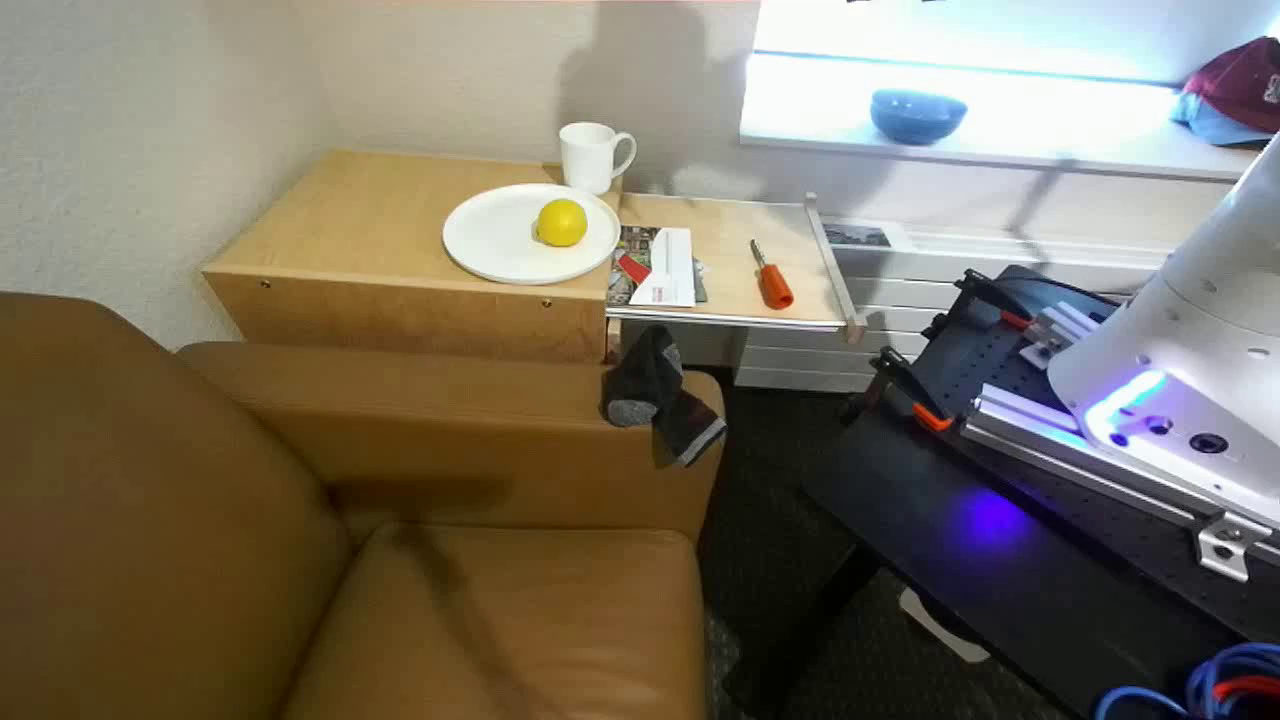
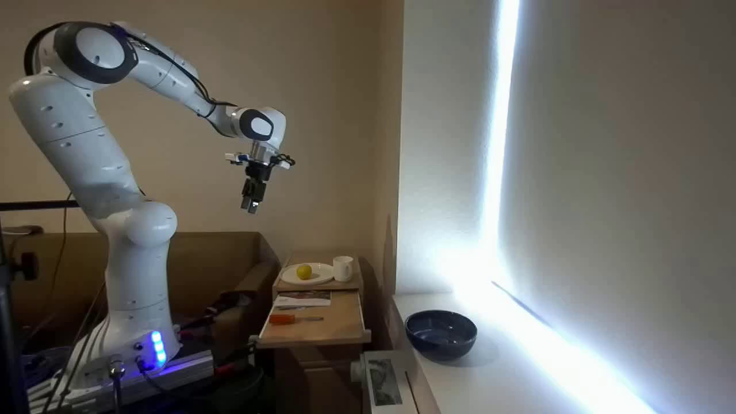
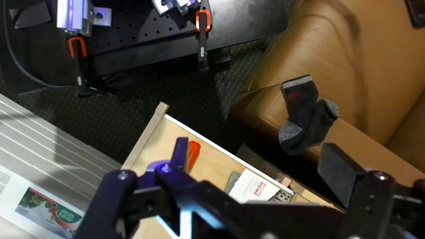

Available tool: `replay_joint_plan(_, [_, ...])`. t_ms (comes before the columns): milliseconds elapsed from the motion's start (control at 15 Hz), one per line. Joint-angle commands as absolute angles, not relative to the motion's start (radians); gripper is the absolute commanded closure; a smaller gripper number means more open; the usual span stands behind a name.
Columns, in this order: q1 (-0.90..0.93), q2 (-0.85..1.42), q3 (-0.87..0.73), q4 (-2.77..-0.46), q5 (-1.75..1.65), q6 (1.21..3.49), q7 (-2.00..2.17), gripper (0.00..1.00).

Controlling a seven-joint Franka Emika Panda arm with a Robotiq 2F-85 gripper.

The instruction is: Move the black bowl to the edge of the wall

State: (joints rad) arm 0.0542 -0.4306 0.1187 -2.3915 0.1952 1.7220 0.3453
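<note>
The black bowl (image 2: 441, 335) stands upright on a white sill in an exterior view; it looks dark blue in an exterior view (image 1: 917, 117). It is out of the wrist view. The plain off-white wall (image 2: 333, 132) rises behind the sofa and cabinet; it also shows in an exterior view (image 1: 450, 80). My gripper (image 2: 250, 205) hangs pointing down, high above the sofa and cabinet, well away from the bowl. In the wrist view, its fingers (image 3: 255, 164) are wide apart with nothing between them.
A cabinet (image 1: 400, 215) carries a white plate (image 1: 480, 240) with a yellow fruit and a white mug (image 1: 587, 160). Its pulled-out drawer (image 1: 720, 215) holds papers and an orange screwdriver (image 1: 772, 285). Socks (image 1: 645, 375) lie on the sofa arm. A cap (image 1: 1245, 85) sits on the sill (image 2: 489, 382).
</note>
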Motion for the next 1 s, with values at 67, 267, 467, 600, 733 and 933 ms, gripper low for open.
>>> replay_joint_plan(67, [0.049,-0.43,0.123,-2.39,0.197,1.72,0.344,0.0])
replay_joint_plan(267, [0.049,-0.43,0.123,-2.39,0.197,1.72,0.344,0.0])
replay_joint_plan(467, [-0.04,-0.314,0.057,-2.311,0.185,1.802,0.423,0.0])
replay_joint_plan(600, [-0.09,-0.282,0.005,-2.303,0.172,1.877,0.429,0.0])
replay_joint_plan(733, [-0.144,-0.225,-0.057,-2.274,0.162,1.955,0.431,0.0])
replay_joint_plan(933, [-0.221,-0.13,-0.158,-2.22,0.157,2.061,0.435,0.0])
